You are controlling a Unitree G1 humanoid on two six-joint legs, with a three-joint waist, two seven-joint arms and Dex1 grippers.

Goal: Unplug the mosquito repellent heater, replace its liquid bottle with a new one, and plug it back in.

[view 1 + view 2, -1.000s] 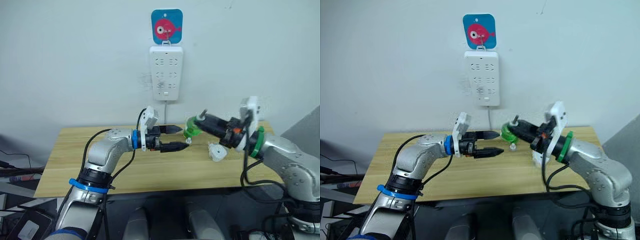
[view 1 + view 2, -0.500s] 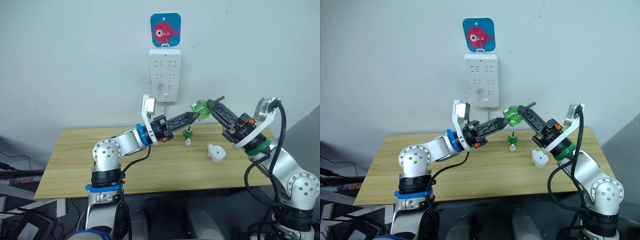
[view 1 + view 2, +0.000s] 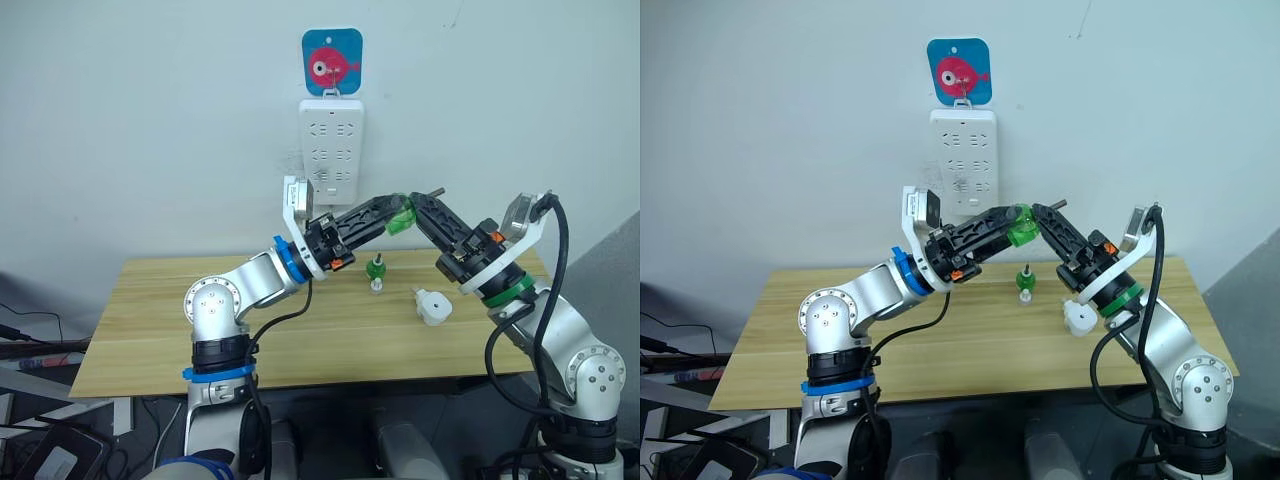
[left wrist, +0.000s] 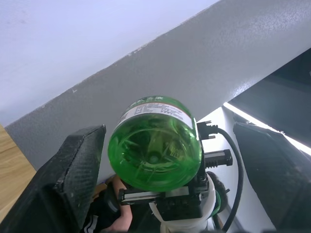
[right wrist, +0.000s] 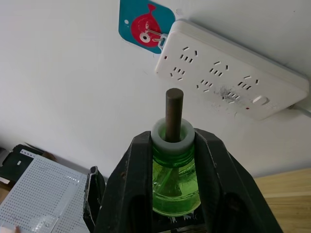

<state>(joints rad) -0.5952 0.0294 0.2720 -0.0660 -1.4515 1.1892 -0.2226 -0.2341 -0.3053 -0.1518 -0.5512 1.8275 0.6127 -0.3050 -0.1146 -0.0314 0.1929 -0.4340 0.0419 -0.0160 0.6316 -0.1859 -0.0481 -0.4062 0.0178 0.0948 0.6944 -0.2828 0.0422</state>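
A green liquid bottle (image 3: 402, 216) with a dark wick hangs in the air above the table, below the wall power strip (image 3: 333, 150). My right gripper (image 3: 413, 207) is shut on its neck; in the right wrist view its fingers (image 5: 134, 180) clamp the green bottle (image 5: 174, 179). My left gripper (image 3: 386, 212) is open, its fingers on either side of the bottle's base (image 4: 154, 143) with gaps showing. The white mosquito repellent heater (image 3: 432, 306) lies unplugged on the wooden table (image 3: 150, 320), at the right. A small green-topped bottle (image 3: 376, 271) stands upright at mid table.
The power strip hangs from a blue fish hook (image 3: 331, 60) and its sockets are vacant. Its cable drops behind the table. Bare wood stretches across the table's left half.
My left gripper has risen and reached right, so its open fingers now flank the bottle's base. The right gripper has raised the bottle a little and turned it nearly on its side, its base toward the left gripper.
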